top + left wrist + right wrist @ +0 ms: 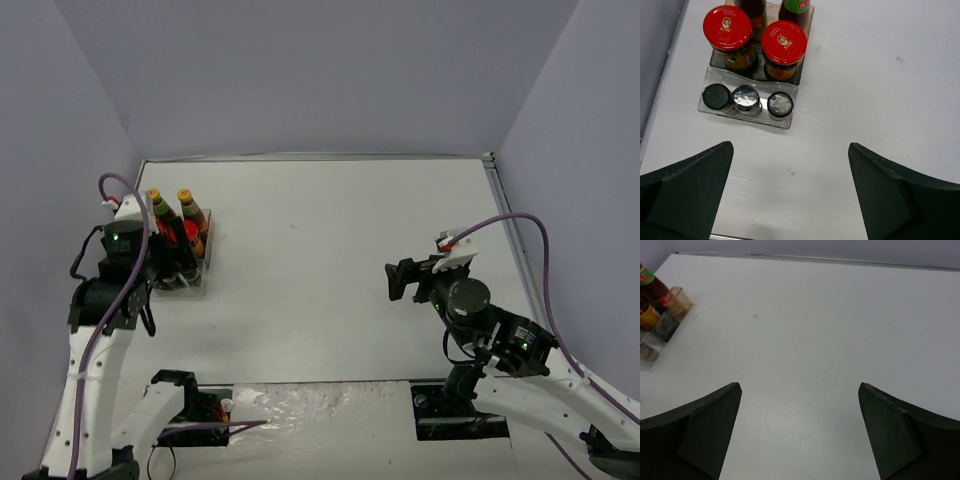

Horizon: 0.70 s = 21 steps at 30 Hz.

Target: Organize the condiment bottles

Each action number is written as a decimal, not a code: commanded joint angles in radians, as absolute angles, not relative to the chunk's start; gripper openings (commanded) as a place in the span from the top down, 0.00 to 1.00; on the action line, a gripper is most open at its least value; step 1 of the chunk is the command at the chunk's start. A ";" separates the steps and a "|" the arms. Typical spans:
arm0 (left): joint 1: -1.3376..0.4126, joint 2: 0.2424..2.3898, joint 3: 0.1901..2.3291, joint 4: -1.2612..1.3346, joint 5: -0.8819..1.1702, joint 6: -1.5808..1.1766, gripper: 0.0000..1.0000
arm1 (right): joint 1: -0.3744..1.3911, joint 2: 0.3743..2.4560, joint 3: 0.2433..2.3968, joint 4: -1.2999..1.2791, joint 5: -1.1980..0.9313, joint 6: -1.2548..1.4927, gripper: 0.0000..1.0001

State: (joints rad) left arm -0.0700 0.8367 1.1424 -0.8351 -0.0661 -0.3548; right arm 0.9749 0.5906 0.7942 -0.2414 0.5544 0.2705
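Toward the upper left of the left wrist view, the rack [755, 119] sat on the table [880, 90] with the condiments in it. Its near, narrow compartment held three spice jars [745, 98] in a row. The leftmost had a plain black top, and the other two showed shiny discs inside black rims. Behind them, in the larger compartment, two red-lidded jars [784, 42] stood side by side. Behind those, the two sauce bottles [795, 6] were cut off by the top edge of the frame. The left gripper [790, 150] hung above the table just in front of the rack, jaws spread wide with nothing between them. In the overhead view the same arm covered much of the rack, with the bottles' yellow caps showing beyond it. The right gripper [799, 390] was well apart from the rack, at the right middle of that view, pointed toward it. Its jaws also stood wide and empty over the table.
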 commanded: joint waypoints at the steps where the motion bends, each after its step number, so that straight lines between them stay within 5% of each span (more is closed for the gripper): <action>1: -0.066 0.692 1.168 -0.892 -0.028 -0.296 0.03 | 0.971 0.551 0.878 -0.228 0.699 0.196 0.00; 21: -0.207 0.372 1.185 -1.049 -0.199 -0.402 0.03 | 0.971 0.312 0.834 -0.273 0.770 0.166 0.00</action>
